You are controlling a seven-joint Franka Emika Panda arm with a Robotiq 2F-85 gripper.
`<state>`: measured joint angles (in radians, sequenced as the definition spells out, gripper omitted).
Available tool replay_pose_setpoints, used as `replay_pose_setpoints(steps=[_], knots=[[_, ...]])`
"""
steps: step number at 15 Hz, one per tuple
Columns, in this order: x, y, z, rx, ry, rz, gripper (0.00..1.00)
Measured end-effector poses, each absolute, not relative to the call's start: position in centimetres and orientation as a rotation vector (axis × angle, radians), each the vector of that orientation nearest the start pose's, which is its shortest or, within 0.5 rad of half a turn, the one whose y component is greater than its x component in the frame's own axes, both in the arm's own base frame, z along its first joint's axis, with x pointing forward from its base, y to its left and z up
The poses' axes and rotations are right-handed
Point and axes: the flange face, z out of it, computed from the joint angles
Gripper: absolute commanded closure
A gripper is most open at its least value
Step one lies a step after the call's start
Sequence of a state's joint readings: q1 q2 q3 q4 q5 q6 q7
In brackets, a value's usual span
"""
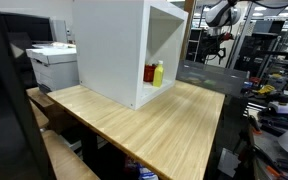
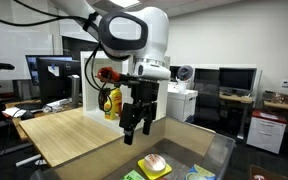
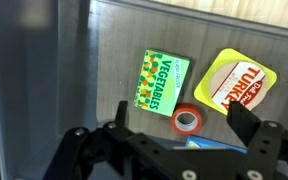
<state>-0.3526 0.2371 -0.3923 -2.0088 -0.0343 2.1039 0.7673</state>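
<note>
Jaws: I see them spread wide, gripping nothing, above the vegetables box (image 3: 162, 82).
Red tape roll (image 3: 187, 120): just beside the box's corner, nearest my jaws.
Turkey pack (image 3: 239, 82): beside the box.
</note>
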Motion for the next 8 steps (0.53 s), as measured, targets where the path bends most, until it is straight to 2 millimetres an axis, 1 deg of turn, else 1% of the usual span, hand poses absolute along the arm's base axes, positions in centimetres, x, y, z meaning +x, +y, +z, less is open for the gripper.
replay_pose_setpoints(steps=[4,8], knots=[[43.3,-39.1,32.4,-2.369,2.226,0.216,0.00],[43.8,-39.4,31.2,-2.378,2.229,0.186,0.00]])
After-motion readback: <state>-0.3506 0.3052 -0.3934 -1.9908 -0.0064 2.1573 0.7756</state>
